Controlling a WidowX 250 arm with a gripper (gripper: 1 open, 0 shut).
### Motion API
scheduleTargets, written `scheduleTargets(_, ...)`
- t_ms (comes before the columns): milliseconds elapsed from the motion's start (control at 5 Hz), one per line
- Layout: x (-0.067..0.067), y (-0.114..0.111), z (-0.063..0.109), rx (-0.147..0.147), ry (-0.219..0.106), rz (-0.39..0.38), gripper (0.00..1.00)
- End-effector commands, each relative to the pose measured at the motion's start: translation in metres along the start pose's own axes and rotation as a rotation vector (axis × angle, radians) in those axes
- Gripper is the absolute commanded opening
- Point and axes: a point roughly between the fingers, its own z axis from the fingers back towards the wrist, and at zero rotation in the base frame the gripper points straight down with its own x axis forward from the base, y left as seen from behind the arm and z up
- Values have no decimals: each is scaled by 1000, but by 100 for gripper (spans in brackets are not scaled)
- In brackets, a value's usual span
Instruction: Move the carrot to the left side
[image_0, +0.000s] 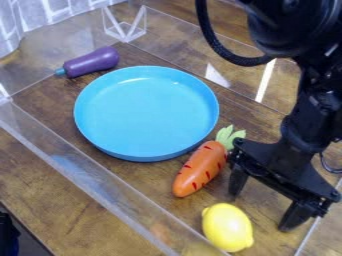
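The orange toy carrot (201, 168) lies on the wooden table just off the blue plate's front right rim, its green top (230, 134) pointing to the back right. My black gripper (271, 196) hangs low over the table immediately right of the carrot, pointing down, open and holding nothing. Its left finger (239, 181) stands close beside the carrot's thick end, and I cannot tell if they touch. The right finger (299, 212) is further toward the front right.
A blue plate (144, 110) fills the middle. A purple eggplant (91, 62) lies at the back left. A yellow lemon (227, 227) sits in front of the gripper. Low clear plastic walls (80, 175) ring the work area.
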Motion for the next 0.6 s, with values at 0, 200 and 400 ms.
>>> scheduleTargets(0, 0, 0, 12, -9, -21, -21, 100)
scheduleTargets(200, -7, 15, 6, 0, -5, 15, 100)
scheduleTargets(400, -14, 30, 2, 10, 15, 54, 100)
